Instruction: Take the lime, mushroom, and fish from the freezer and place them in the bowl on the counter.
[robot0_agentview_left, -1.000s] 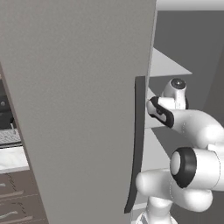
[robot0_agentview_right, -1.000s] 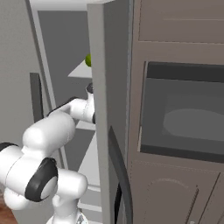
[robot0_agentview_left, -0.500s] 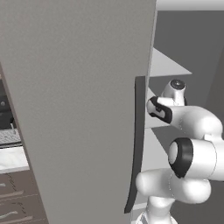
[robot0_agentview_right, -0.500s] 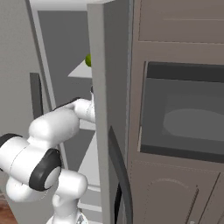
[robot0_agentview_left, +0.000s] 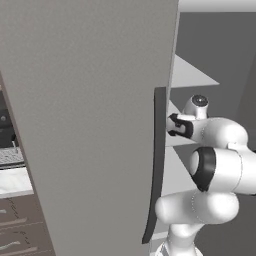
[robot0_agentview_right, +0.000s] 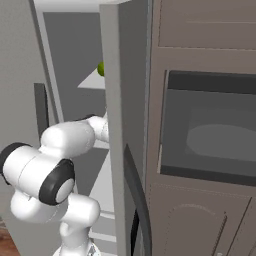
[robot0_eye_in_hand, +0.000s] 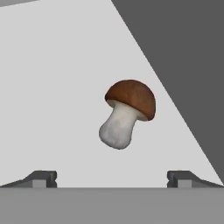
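Note:
A mushroom (robot0_eye_in_hand: 127, 113) with a brown cap and a white stem lies on a pale freezer shelf (robot0_eye_in_hand: 57, 87), its cap pointing away from me. My gripper (robot0_eye_in_hand: 113, 179) is open and a short way in front of it, with nothing between the fingers. The freezer (robot0_agentview_left: 90, 125) stands with its broad grey door swung out, and my arm reaches in past the dark handle (robot0_agentview_left: 157, 165). A green lime (robot0_agentview_right: 101, 68) sits on an upper shelf, half hidden by the other door (robot0_agentview_right: 125, 100). The fish and the bowl are out of view.
A built-in oven (robot0_agentview_right: 210, 135) in brown cabinetry stands right of the freezer. A strip of the marble counter (robot0_agentview_left: 12, 180) over dark drawers (robot0_agentview_left: 15, 220) shows left of the open door. The dark freezer wall (robot0_eye_in_hand: 188, 65) lies close beside the mushroom.
The arm has pushed a little deeper into the freezer and its elbow has folded up higher. The gripper has stayed open.

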